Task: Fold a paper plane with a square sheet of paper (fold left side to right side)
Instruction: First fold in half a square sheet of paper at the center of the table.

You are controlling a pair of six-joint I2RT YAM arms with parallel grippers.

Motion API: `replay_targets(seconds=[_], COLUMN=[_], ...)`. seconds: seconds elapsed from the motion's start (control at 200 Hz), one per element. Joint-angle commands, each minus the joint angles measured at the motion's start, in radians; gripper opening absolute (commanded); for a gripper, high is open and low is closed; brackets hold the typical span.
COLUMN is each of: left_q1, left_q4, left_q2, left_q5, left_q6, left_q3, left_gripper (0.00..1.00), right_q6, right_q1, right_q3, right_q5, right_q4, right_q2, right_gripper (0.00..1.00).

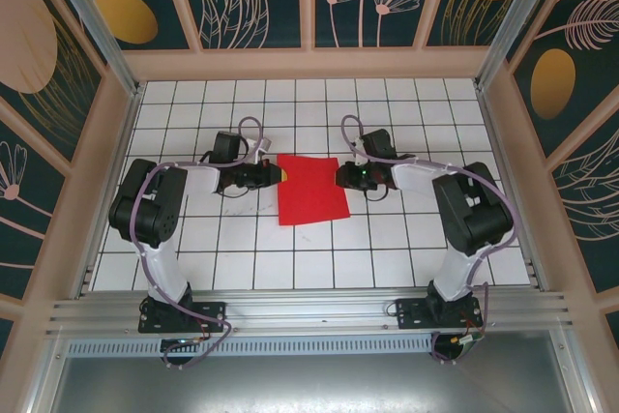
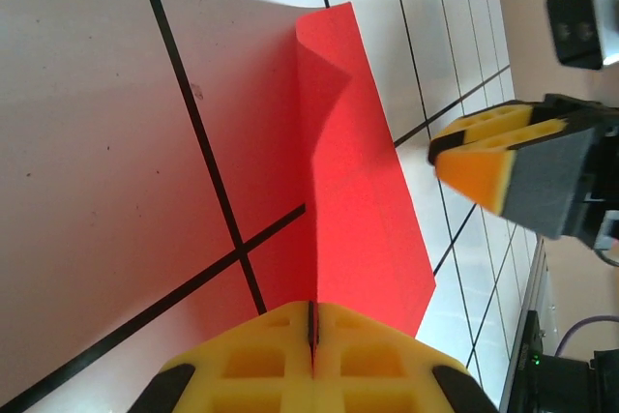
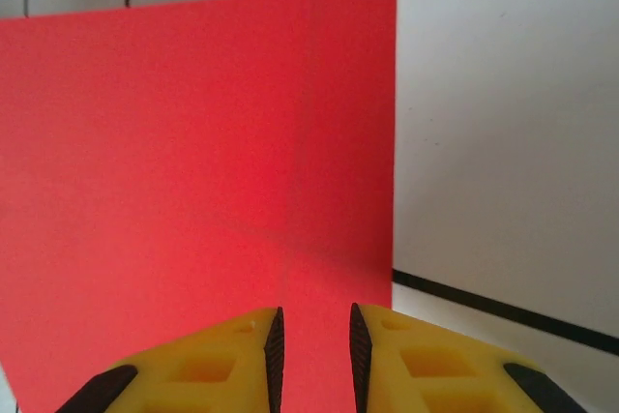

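The square sheet of paper (image 1: 311, 189) is bright red and lies mid-table on the white grid. My left gripper (image 1: 279, 174) is at its left edge. In the left wrist view the left gripper (image 2: 312, 309) is shut on that edge, and the paper (image 2: 358, 171) rises from the jaws as an upright flap with a bent far corner. My right gripper (image 1: 338, 175) is at the sheet's right edge and also appears as the right gripper (image 2: 503, 166) across the paper. In the right wrist view the right gripper (image 3: 316, 321) has a narrow gap between its jaws, with the paper (image 3: 193, 162) seen through it.
The white gridded table (image 1: 406, 239) is boxed in by patterned walls with aluminium posts (image 1: 503, 36) at the back corners. An aluminium rail (image 1: 309, 311) with both arm bases runs along the near edge. Bare tiles lie all around the sheet.
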Motion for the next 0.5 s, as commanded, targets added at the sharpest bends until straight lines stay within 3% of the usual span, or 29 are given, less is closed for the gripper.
replay_targets(seconds=[0.0, 0.175, 0.41, 0.495], left_q1=[-0.005, -0.005, -0.005, -0.007], left_q4=[-0.067, -0.119, -0.042, 0.030], left_q2=[0.035, 0.064, 0.033, 0.013], left_q5=[-0.008, -0.011, 0.069, 0.116], left_q6=[0.045, 0.064, -0.036, -0.108], left_q3=[0.048, 0.110, 0.110, 0.087], left_gripper=[0.00, 0.06, 0.39, 0.46], right_q6=[0.031, 0.045, 0.044, 0.049], right_q1=[0.016, 0.020, 0.020, 0.021], right_q3=[0.053, 0.050, 0.053, 0.048], right_q5=[-0.015, 0.006, 0.036, 0.034], right_q4=[-0.014, -0.044, -0.105, -0.105], right_q2=[0.044, 0.066, 0.093, 0.103], right_gripper=[0.27, 0.27, 0.28, 0.28])
